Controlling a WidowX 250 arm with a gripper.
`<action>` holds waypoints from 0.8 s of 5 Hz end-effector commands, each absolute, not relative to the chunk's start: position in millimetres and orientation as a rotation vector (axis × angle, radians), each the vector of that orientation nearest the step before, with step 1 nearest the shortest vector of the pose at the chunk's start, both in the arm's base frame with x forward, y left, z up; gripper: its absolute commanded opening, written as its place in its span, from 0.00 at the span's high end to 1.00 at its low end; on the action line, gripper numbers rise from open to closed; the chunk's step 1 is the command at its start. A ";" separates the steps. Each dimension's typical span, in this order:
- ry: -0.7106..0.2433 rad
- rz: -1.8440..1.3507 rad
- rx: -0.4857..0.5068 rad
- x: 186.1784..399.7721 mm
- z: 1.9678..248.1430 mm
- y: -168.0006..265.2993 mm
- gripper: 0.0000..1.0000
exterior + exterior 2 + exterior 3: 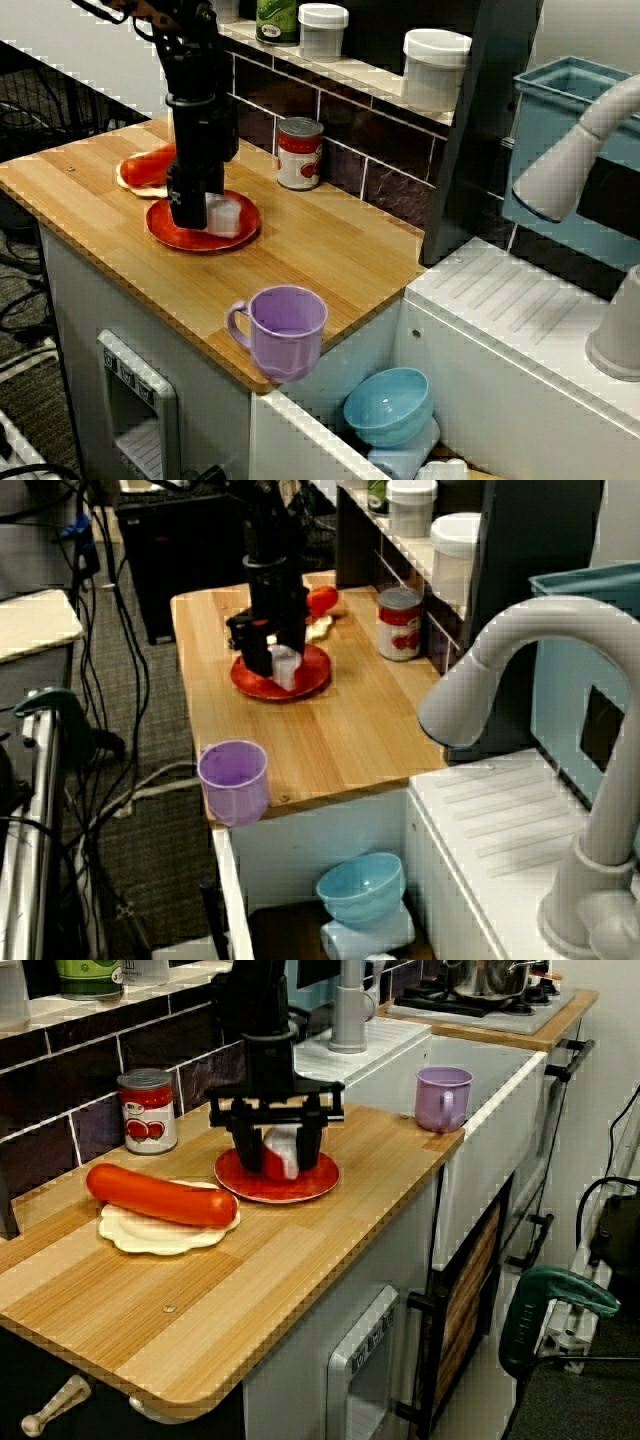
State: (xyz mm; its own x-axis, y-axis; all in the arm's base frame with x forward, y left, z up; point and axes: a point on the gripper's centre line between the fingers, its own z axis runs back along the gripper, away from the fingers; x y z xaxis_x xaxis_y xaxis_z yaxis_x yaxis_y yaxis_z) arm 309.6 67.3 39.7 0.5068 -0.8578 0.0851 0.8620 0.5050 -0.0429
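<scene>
1. On the red plate, near its middle: a white block, standing upright. What it is made of cannot be told.
2. Directly above the red plate: the hand, pointing straight down. In the low side view its fingers are apart, one on each side of the white block, with the tips close to the plate. Whether either finger touches the block cannot be told.
3. Just beside the red plate, away from the sink: a sausage on a pale dish.
4. Behind the red plate, against the tiled wall: a tin can.
5. Well apart from the red plate, at the sink end of the surface: a purple mug, near the edge.
6. Risk, judged: fingers that close off-centre could tip the white block or push it across the red plate.
7. Risk, judged: tips set too low could press on the red plate and drag it into the pale dish.
8. Risk, judged: a light, smooth block could slip from a weak grip.
</scene>
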 end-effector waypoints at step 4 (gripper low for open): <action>-0.105 -1.117 0.000 358.6 76.5 -43.6 1.00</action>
